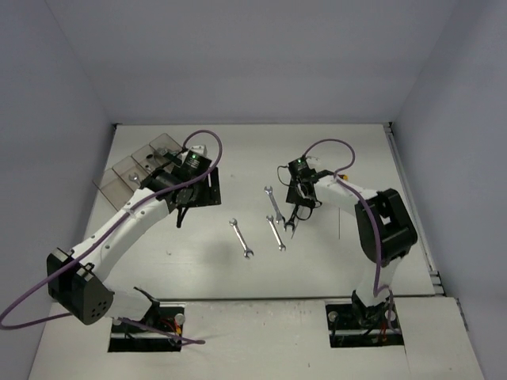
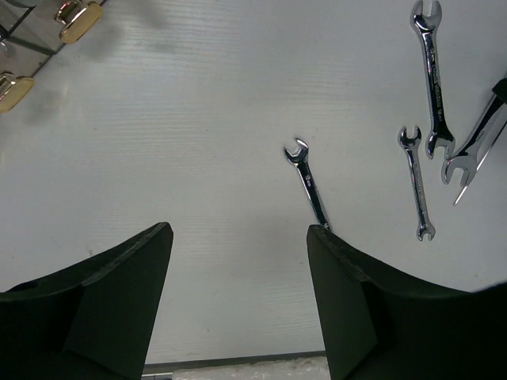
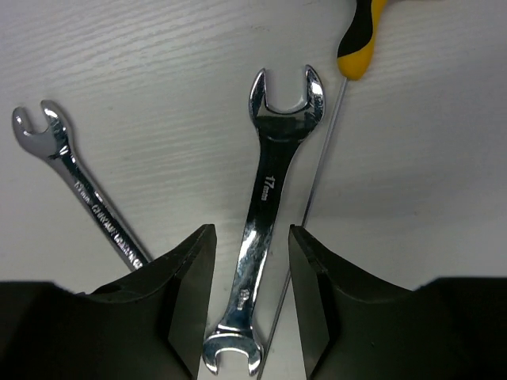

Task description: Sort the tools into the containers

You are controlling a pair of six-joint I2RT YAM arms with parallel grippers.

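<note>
While the left gripper hangs spread and empty just beside the containers at the far left of the table, the right gripper sits low at mid-table. Its claw straddles the shank of a double open-end wrench marked 17, with a slim gap showing on each side; not pinching. A screwdriver, yellow-and-black handle, has its thin shaft running alongside that wrench. A smaller wrench lies just to the left. A lone wrench lies between the two arms. One of the bins holds an open-end wrench.
</note>
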